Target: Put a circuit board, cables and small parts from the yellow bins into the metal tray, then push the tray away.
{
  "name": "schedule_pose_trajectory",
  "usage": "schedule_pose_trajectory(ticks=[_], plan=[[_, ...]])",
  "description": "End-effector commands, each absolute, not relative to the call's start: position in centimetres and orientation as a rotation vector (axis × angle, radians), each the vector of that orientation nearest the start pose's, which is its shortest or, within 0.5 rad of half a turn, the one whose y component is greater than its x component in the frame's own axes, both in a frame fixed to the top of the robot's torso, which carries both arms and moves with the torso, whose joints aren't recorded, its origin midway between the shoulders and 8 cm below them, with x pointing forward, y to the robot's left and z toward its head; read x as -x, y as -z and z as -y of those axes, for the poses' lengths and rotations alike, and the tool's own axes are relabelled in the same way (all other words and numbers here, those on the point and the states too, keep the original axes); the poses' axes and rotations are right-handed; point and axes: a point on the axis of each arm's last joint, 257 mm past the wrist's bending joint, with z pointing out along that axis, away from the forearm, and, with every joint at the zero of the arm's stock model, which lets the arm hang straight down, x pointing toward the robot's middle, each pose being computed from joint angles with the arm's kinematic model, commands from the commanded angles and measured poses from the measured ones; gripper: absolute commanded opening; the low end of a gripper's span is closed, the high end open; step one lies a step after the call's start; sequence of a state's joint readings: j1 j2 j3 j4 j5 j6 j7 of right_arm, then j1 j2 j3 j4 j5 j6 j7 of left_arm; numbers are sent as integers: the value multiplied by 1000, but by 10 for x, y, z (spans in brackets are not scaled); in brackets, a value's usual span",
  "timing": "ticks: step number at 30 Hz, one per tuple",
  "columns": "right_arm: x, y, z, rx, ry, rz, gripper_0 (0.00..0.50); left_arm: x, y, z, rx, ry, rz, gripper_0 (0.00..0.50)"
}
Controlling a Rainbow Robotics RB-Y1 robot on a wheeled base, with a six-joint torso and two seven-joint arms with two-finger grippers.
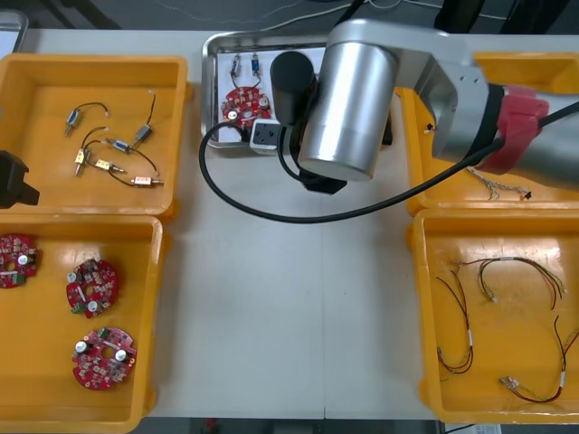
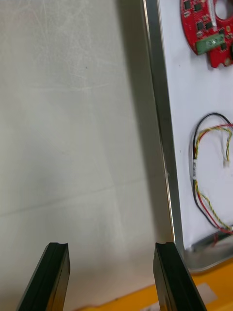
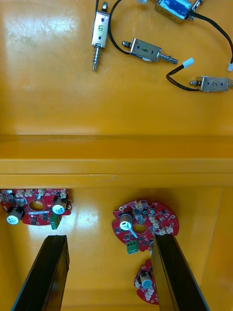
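2 black fingers of the right gripper (image 2: pixel 111 248) stand wide apart with nothing between them, over the bare light table (image 2: pixel 73 121) just beside the long rim of the shiny metal tray (image 2: pixel 162 146), which is white inside. 1 finger is right by the tray's rounded corner; the other is well out over the table. Inside the tray, across that rim from the fingers, lie a looped red and yellow cable (image 2: pixel 206 165) with a black strand and, farther along, a round red circuit board (image 2: pixel 204 24) with a green terminal block.

From above, the tray sits at the table's far side between the 2 far bins. The right arm's silver forearm (image 1: pixel 348 104) crosses over it and hides much of its right half. The board and 2 small metal parts (image 1: pixel 237 65) show on its left half. A thick black arm cable (image 1: pixel 298 220) loops over the table in front of the tray.

The left gripper (image 3: pixel 109 239) hangs with its fingers equally parted and empty over the near left yellow bin (image 1: pixel 45 362), which holds 3 round red circuit boards (image 1: pixel 91 287). The far left yellow bin (image 1: pixel 36 90) holds small metal parts on black cables (image 1: pixel 113 163). The near right yellow bin (image 1: pixel 423 307) holds thin red and black cables (image 1: pixel 511 262).
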State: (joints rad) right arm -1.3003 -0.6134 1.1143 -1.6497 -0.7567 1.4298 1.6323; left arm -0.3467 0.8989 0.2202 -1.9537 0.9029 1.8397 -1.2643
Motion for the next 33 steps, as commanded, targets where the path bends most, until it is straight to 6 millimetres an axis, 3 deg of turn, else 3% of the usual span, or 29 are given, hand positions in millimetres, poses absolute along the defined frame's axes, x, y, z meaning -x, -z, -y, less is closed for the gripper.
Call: schedule_pose_trajectory(ticks=[1,9,21,33], plan=[[-521,109,64,1501,471,-2031,500,-421,117,-410,1,-93,-2631,500],[-487,93,114,1374,328,-2185,500,-421,117,-410,1,-93,-2631,500],[-444,95,180,1156,77,-2336,500,-421,117,-410,1,-93,-2631,500],[-419,105,262,859,31,-2508,500,-421,117,-410,1,-93,-2631,500]])
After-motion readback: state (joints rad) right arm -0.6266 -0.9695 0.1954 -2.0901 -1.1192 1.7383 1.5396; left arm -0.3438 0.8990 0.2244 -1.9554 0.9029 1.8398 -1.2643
